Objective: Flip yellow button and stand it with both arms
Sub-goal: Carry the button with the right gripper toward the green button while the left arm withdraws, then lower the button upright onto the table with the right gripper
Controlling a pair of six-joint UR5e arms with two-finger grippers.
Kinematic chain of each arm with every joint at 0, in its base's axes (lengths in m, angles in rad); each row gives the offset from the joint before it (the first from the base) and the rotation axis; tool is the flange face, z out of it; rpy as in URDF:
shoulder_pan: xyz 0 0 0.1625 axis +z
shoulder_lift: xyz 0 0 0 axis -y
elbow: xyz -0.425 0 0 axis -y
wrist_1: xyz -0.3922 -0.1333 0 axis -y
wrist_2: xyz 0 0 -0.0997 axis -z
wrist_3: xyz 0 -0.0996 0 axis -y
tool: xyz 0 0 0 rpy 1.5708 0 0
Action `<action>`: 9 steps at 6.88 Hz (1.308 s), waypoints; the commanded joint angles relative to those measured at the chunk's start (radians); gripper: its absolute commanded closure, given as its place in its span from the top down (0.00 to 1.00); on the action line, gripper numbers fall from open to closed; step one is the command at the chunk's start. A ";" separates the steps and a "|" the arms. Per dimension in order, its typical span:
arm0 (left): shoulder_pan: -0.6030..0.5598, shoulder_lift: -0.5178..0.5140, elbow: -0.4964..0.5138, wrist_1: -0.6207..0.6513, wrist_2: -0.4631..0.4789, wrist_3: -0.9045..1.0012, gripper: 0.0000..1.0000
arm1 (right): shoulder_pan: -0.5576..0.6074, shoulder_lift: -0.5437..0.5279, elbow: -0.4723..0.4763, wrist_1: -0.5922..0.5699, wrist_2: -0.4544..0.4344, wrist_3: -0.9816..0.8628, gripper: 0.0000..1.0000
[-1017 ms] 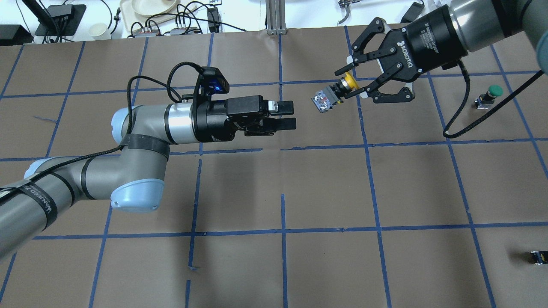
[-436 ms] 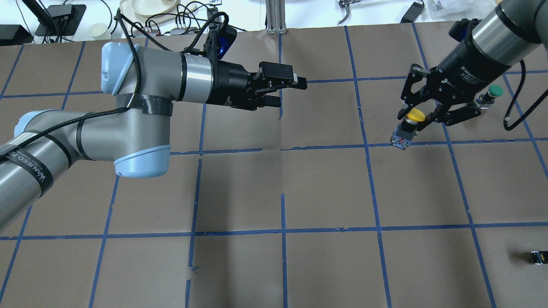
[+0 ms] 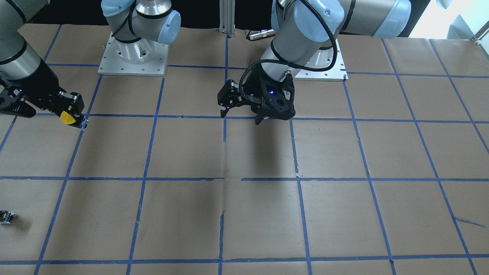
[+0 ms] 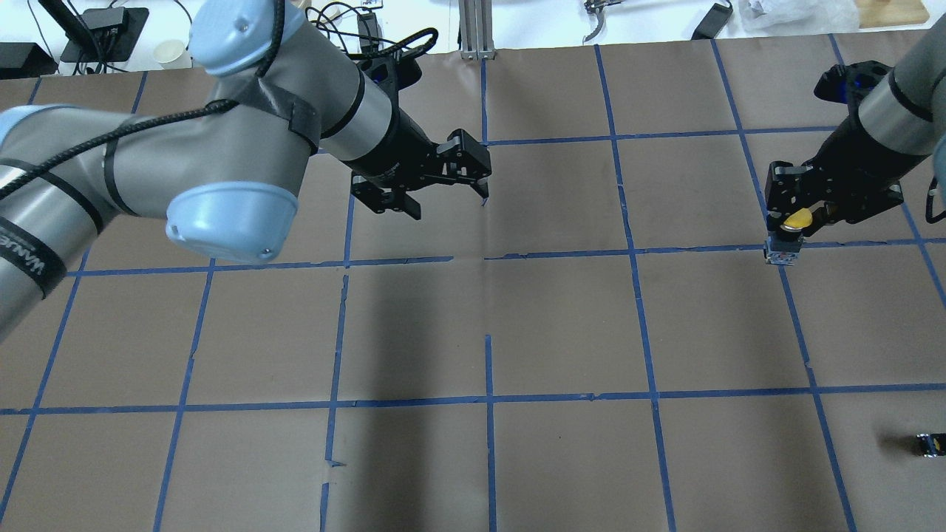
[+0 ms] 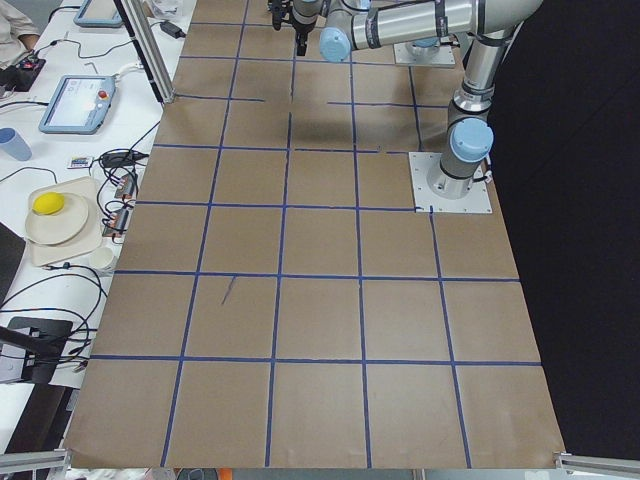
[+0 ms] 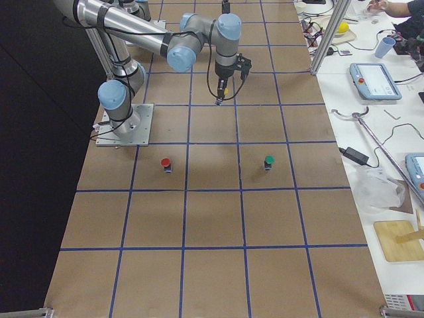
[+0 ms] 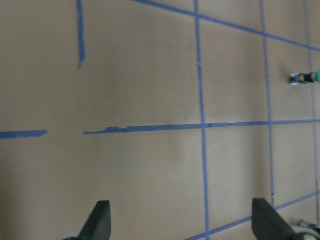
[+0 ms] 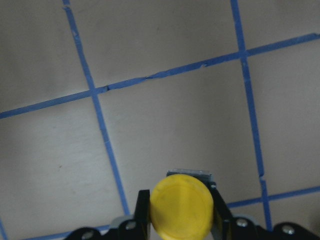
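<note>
The yellow button (image 4: 783, 252) hangs cap up in my right gripper (image 4: 794, 222), well above a blue tape line at the table's right. Its base does not touch the table. In the right wrist view the round yellow cap (image 8: 181, 210) sits between the two fingers (image 8: 143, 212). It also shows in the front-facing view (image 3: 68, 118), with the right gripper (image 3: 71, 113) shut on it. My left gripper (image 4: 447, 201) is open and empty above the table's far middle, well apart from the button. It also shows in the front-facing view (image 3: 241, 118).
A green-capped button (image 6: 268, 161) and a red-capped button (image 6: 165, 163) stand on the table's right half. The red-capped one stands nearer the front edge. Cables and dishes (image 4: 259, 15) lie beyond the far edge.
My right gripper has swung right and down with the yellow button, turning it from sideways to cap up. My left arm has drawn back and moved down, away from it.
</note>
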 commanded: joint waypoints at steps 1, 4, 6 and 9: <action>0.024 0.054 0.135 -0.360 0.198 0.007 1.00 | -0.118 -0.005 0.137 -0.258 -0.009 -0.211 0.08; 0.144 0.078 0.145 -0.384 0.202 0.126 1.00 | -0.403 0.004 0.200 -0.259 0.138 -0.574 0.09; 0.167 0.108 0.140 -0.377 0.324 0.244 1.00 | -0.478 0.039 0.197 -0.263 0.205 -0.712 0.09; 0.184 0.113 0.138 -0.371 0.315 0.267 1.00 | -0.514 0.160 0.186 -0.346 0.204 -0.747 0.09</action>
